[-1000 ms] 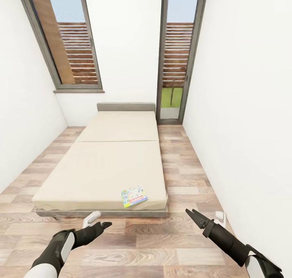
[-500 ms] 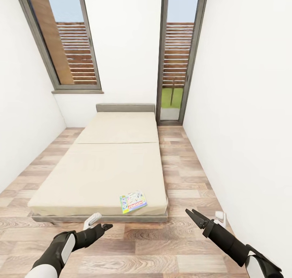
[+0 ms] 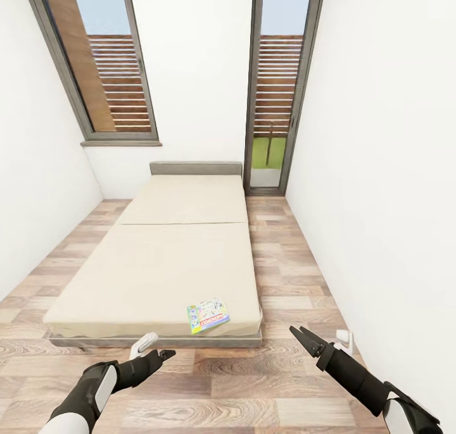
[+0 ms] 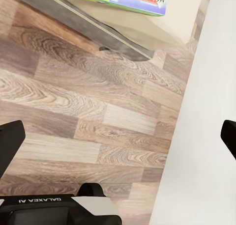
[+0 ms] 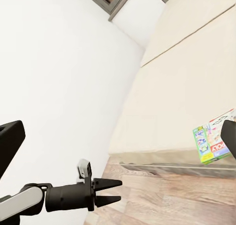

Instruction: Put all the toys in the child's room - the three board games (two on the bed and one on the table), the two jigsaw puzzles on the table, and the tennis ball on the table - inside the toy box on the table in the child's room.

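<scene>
Barely anything has shifted over the last half second: the bed sits where it did in the head view, so the forward roll seen a second ago, when the bed slid a little lower in the picture, looks to have settled. 1 board game, the white-and-green box with the red logo, lies flat on the bed's near right corner, just inside the foot edge; no second game is visible on the bed. Both arms hang low over the wood floor in front of the bed's foot, exactly as they were. The left gripper has its fingers spread wide in its own camera and holds nothing; the right gripper is also parted and empty, well apart from the bed's right side. The box is still beyond either gripper, so the job in hand seems to be closing on the bed. To do it well, stop square to the near corner, bring the left gripper in low and level from the foot edge, and pinch the thin box by its overhanging rim rather than pressing into the mattress.
</scene>
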